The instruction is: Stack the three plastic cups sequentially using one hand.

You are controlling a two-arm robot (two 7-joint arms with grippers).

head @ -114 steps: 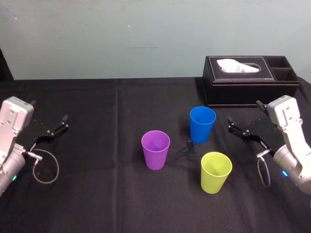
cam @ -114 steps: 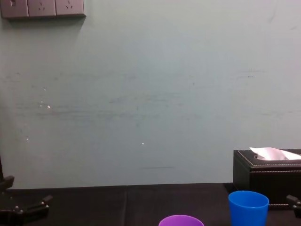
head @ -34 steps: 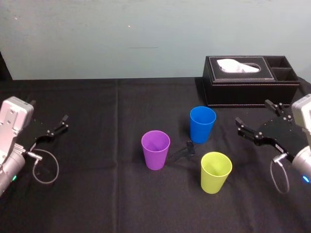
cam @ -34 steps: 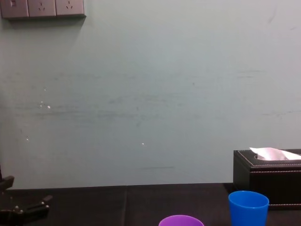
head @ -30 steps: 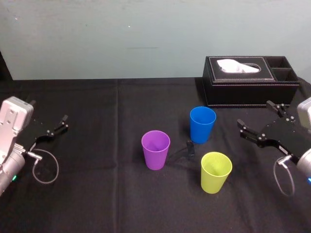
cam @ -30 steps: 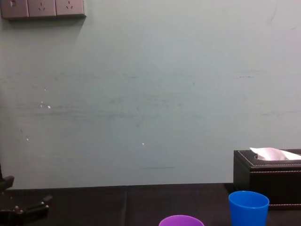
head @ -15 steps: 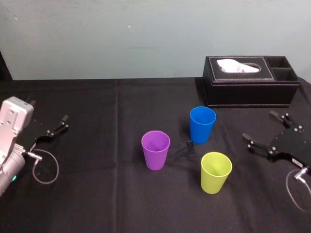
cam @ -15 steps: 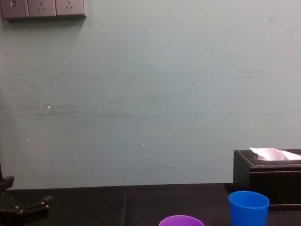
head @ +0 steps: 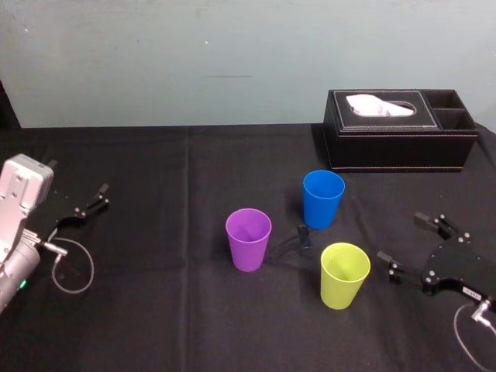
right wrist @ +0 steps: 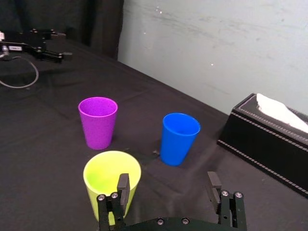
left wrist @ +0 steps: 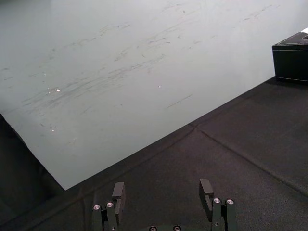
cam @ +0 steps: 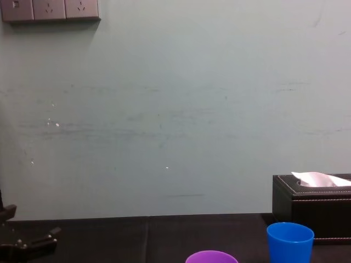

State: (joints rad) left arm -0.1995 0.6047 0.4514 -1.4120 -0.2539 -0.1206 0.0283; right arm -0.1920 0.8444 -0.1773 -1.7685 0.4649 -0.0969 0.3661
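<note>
Three cups stand upright and apart on the black cloth: the purple cup (head: pixel 248 239) at centre, the blue cup (head: pixel 322 198) behind and to its right, the yellow-green cup (head: pixel 345 274) nearest me. My right gripper (head: pixel 403 238) is open and empty, low over the cloth just right of the yellow-green cup and apart from it. In the right wrist view its fingers (right wrist: pixel 123 185) stand wide, with the yellow-green cup (right wrist: pixel 111 180) close before them and the purple cup (right wrist: pixel 98 121) and blue cup (right wrist: pixel 179 138) farther off. My left gripper (head: pixel 89 203) rests open at the far left.
A black tissue box (head: pixel 399 130) with a white tissue stands at the back right, behind the blue cup. A small dark object (head: pixel 298 239) lies on the cloth between the cups. A pale wall closes the far edge of the table.
My right gripper has come toward me, from beside the tissue box to a spot close to the right of the yellow-green cup. The cups and the left arm have not moved.
</note>
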